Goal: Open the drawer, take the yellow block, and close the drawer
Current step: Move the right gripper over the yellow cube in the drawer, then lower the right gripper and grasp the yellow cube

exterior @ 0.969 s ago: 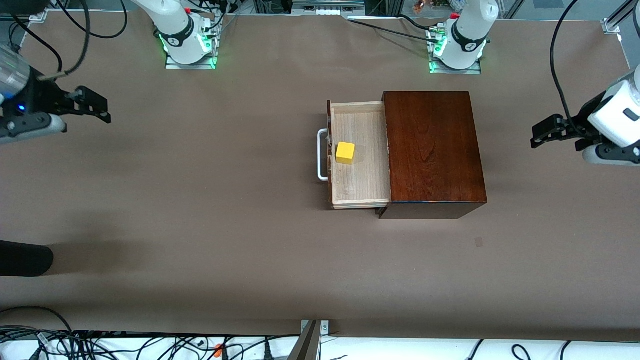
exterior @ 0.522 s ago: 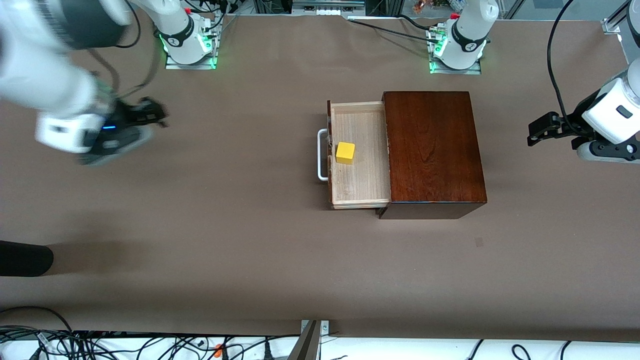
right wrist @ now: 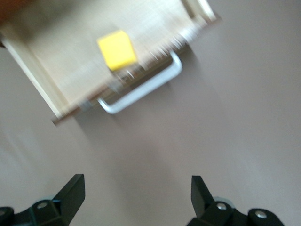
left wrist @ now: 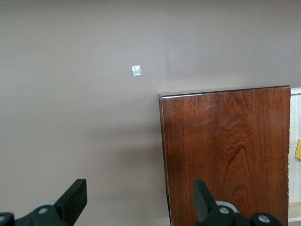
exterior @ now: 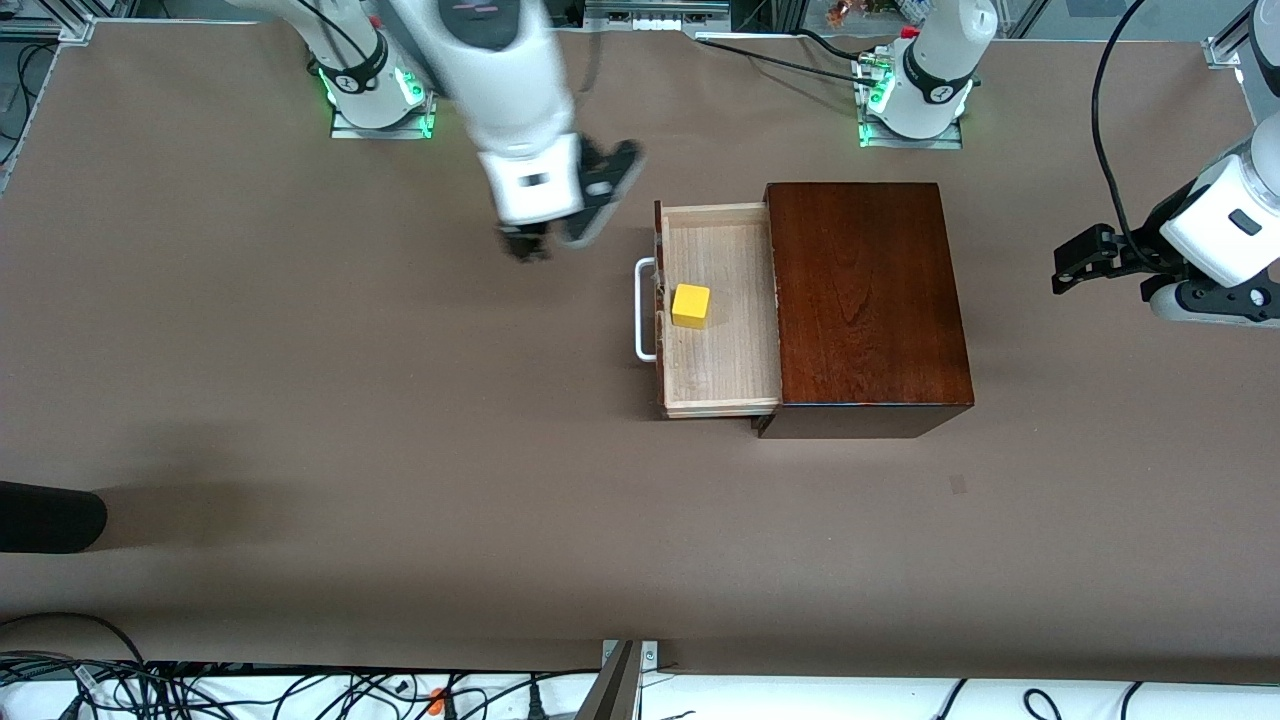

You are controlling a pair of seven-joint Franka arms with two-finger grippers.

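The right gripper [exterior: 527, 243], jaws wide and empty, is over bare table [exterior: 300, 400] beside the drawer's handle [exterior: 645, 310]. The left gripper [exterior: 1075, 262], jaws also wide, waits over the table at its own end, past the box [exterior: 865, 300]. The drawer [exterior: 720, 370] is pulled out; the block [exterior: 691, 305] sits in it near the handle.

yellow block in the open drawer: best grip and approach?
Come straight down on the yellow block and pinch two opposite plain side faces. It sits flat in the open drawer, close to the front wall by the handle, so a sideways approach looks blocked. The open right gripper is over the table beside the drawer.
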